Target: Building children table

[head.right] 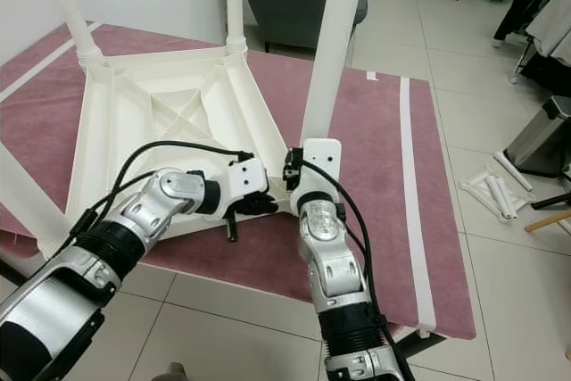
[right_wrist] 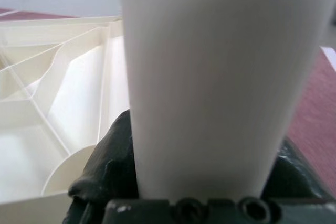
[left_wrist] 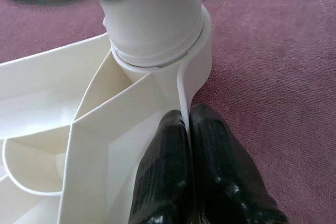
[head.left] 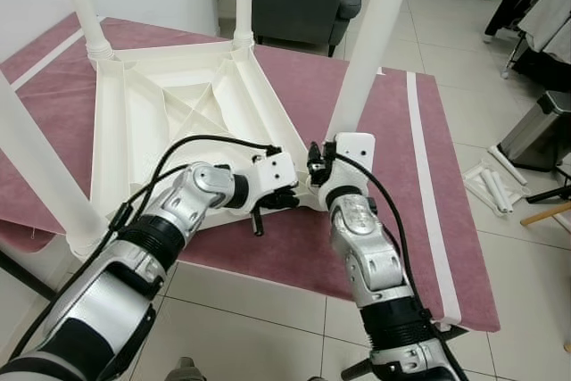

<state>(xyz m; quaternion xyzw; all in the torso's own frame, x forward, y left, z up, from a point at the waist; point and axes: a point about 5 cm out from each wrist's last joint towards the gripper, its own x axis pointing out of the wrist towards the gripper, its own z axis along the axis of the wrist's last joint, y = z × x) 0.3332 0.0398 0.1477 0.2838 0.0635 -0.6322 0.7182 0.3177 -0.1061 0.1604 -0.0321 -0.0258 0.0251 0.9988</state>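
The upturned tabletop [head.left: 169,113] lies centre-left with four legs up. The right gripper [head.left: 314,171] clasps the near leg [head.left: 370,42] at its socket; the left gripper [left_wrist: 189,129] pinches the rim. Seating it looks like the last step.

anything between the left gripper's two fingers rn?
Yes. In the left wrist view, the fingers of the left gripper pinch the thin white edge wall of the upturned tabletop.

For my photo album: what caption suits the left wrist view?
Left pincer pinching the upturned white table's rim beside a leg socket.
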